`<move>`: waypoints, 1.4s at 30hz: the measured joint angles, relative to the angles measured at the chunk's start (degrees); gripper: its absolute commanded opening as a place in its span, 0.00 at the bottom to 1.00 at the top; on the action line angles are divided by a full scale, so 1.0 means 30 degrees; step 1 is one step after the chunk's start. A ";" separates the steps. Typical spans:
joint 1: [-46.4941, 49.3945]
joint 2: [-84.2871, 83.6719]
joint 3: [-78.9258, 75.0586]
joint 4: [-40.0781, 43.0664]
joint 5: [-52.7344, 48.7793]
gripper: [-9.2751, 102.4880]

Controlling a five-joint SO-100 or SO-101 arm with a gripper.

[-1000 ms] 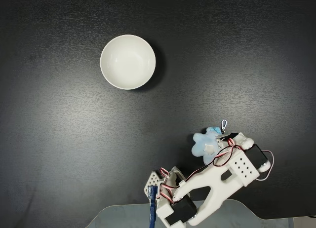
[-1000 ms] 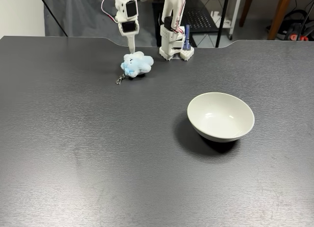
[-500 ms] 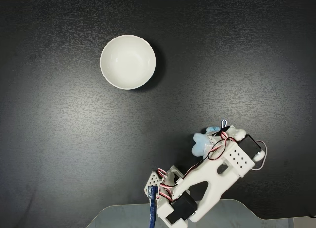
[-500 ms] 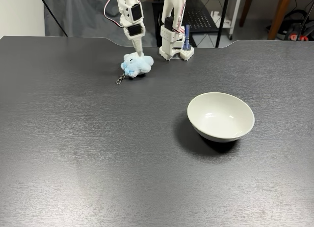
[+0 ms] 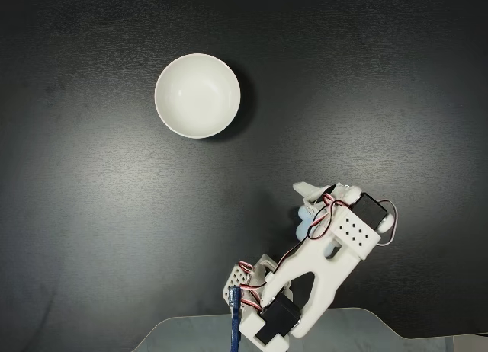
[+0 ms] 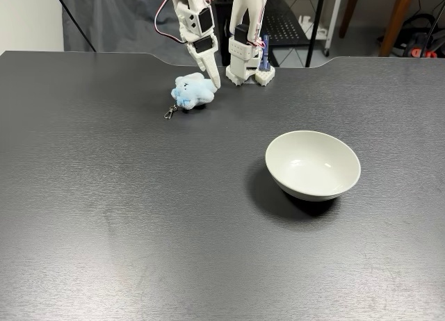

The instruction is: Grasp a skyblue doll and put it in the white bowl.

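Observation:
The skyblue doll (image 6: 192, 91) lies on the black table close to the arm's base, its metal keyring (image 6: 169, 113) trailing toward the front left. From above, a small pale-blue part of the doll (image 5: 303, 224) peeks out from under the arm. My gripper (image 6: 208, 76) hangs low at the doll's right side, one white finger (image 6: 213, 78) touching or nearly touching the plush. Seen from above, the gripper (image 5: 326, 192) looks open, with two white tips spread apart. The white bowl (image 5: 197, 95) (image 6: 313, 165) stands apart with nothing inside it.
The arm's white base (image 6: 247, 65) is clamped at the table's far edge, beside a blue part (image 6: 264, 51). A curved cutout in the table edge (image 5: 305, 325) lies around the base. Chairs and stands sit beyond the table.
The gripper has swung across the doll, from its left side to its right in the front-facing fixed view, and now covers most of it from above. Doll and bowl have not moved.

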 measured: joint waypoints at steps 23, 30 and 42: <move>0.3604 0.0000 0.0000 0.0000 -0.2930 0.48; 0.3428 -0.2314 0.0000 -0.0029 -0.3018 0.48; 0.3633 -0.3135 0.3633 -0.4717 -0.3047 0.48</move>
